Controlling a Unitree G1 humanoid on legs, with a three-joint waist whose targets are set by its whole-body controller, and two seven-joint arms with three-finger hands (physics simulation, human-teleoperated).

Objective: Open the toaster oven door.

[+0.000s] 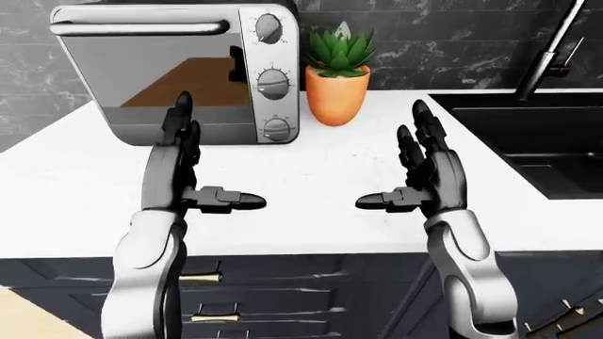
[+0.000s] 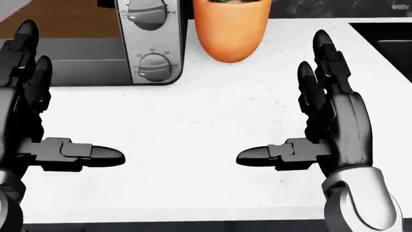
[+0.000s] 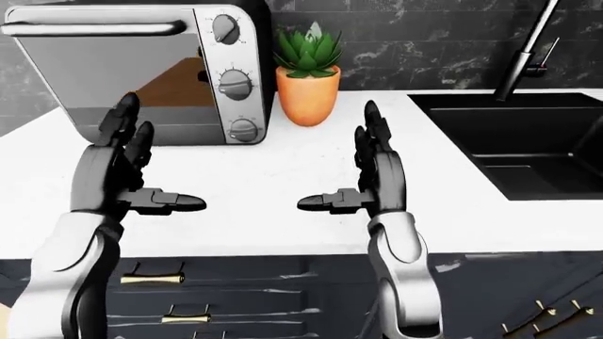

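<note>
My left hand [image 1: 184, 166] is held up over the counter [image 1: 320, 176], fingers straight and spread, thumb sticking out toward the middle, nothing in it. My right hand [image 1: 429, 173] mirrors it: wide open, thumb pointing inward, also empty. The two are well apart, w/ bare white counter between the thumbs.

Beyond my left fingertips sits the toaster oven [image 1: 179, 70], at upper left in the left-eye view. Its door [image 1: 141, 78] is shut, w/ the bar handle [image 1: 141, 28] running across the top edge (neither hand touches it). Three knobs [image 1: 271, 81] run down the oven's right side. Just right of it stands an orange pot [image 1: 336, 102] w/ a green succulent [image 1: 339, 49].

The head view shows only the oven's lower corner, two knobs and the pot's body; handle and plant are cut off there. The eye views add the black sink [image 3: 514, 138] and faucet [image 3: 532, 46] at right, dark cabinet drawers [image 3: 245, 304] w/ brass pulls below the counter edge.
</note>
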